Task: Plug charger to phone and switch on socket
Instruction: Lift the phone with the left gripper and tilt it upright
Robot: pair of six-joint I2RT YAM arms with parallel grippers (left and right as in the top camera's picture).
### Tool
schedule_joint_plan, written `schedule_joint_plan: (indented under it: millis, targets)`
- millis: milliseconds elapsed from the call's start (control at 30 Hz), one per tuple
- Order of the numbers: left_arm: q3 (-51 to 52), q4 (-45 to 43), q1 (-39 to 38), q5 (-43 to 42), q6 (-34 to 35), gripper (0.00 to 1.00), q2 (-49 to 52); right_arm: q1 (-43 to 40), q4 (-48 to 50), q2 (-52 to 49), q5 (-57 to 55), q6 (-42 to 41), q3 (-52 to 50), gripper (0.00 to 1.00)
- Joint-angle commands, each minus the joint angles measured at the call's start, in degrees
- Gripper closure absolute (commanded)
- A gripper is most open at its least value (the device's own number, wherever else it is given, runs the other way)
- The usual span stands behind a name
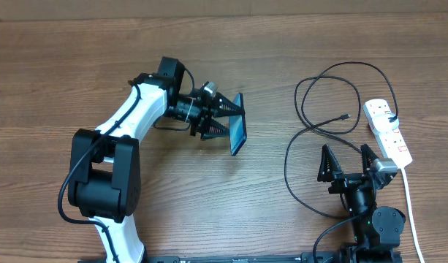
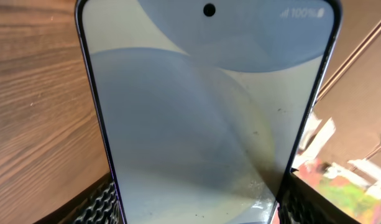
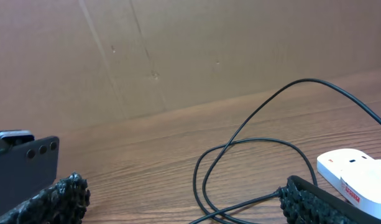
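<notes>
Clamping slim glossy phone (image 2: 202, 124): ribbed left tool (image 1: 233, 121).

Table (image 1: 231, 212): brown wood-grain top, grain running side to side, fills the overhead view. Cardboard panel (image 3: 178, 56): plain tan sheet, upright along the table's far edge, faint creases, few small marks.

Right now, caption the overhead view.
Left hand grips the phone; open right hand sits near the charger and socket.
</notes>
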State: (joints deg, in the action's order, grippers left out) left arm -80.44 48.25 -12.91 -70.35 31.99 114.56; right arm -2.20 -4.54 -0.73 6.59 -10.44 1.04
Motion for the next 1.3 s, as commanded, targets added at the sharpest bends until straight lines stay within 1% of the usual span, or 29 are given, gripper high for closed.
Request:
schedule_joint_plan:
  millis: [0, 267, 500, 1267]
  targets:
    - [-1.62, -2.97, 0.15, -3.21, 8.90, 0.38, 0.50, 0.26, 0.22, 0.57, -0.55, 0.26, -0.59, 0.00]
    - [-1.62, -4.17, 0.15, -3.67, 12.81, 0.38, 0.50, 0.26, 0.22, 0.57, -0.55, 0.26, -0.59, 0.00]
    - [-1.62, -4.85, 0.15, -3.61, 14.56, 0.39, 0.50, 0.26, 0.22, 0.57, -0.55, 0.24, -0.59, 0.00]
    - [-1.62, -5.25, 0.15, -2.97, 13.75, 0.40, 0.50, 0.26, 0.24, 0.55, -0.55, 0.26, -0.59, 0.00]
